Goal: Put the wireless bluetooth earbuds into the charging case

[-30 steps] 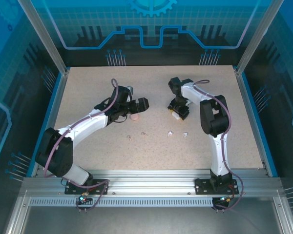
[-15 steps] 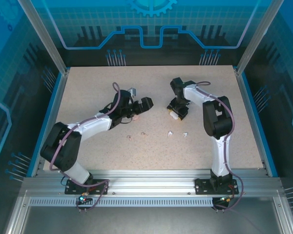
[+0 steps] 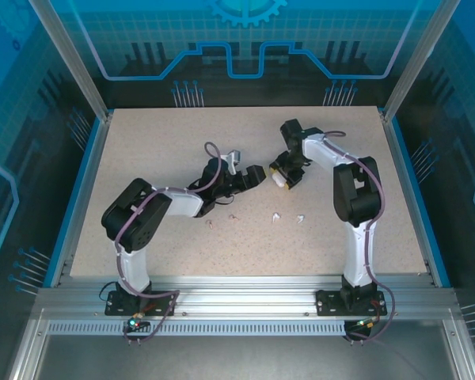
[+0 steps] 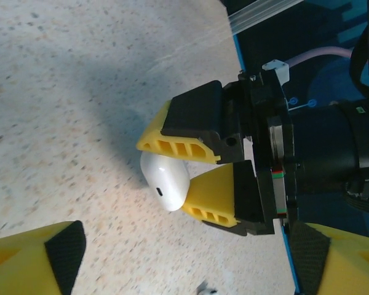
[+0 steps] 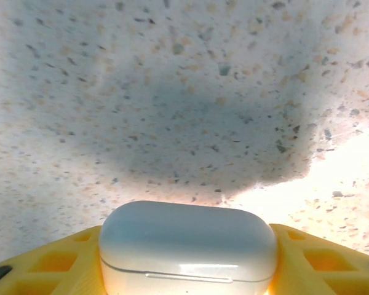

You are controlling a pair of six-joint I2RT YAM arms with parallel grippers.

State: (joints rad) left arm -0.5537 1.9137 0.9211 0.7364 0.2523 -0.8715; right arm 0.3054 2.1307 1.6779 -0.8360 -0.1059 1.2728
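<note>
Right gripper point(image 3: 283, 176), closed on the white charging case point(image 5: 187, 243): its yellow fingers point(image 4: 178, 147) press the two sides of the case. In the right wrist view the lid seam reads as a thin closed line, and the bottom edge of the picture cuts off the lower part of the case. The case hangs over its own dark shadow on the speckled tabletop point(image 3: 142, 158); whether it touches the surface cannot be told.

Left gripper point(image 3: 247, 171), at 9 o'clock of the right gripper and just beside it, jaws spread wide with nothing between them. In the left wrist view its fingertips point(image 4: 43, 258) show only as yellow-and-black corners at 7 and 5 o'clock, the rest cut off.

Earbuds point(image 3: 275, 215): four tiny pieces in a loose row on the tabletop at 6 o'clock of the two grippers, apart from both. The two toward 3 o'clock look white and the two toward 9 o'clock faintly pinkish; shape and orientation are too small to make out. A small pale fragment point(image 4: 203, 287) at 6 o'clock of the left wrist view is cut off and cannot be identified.
</note>
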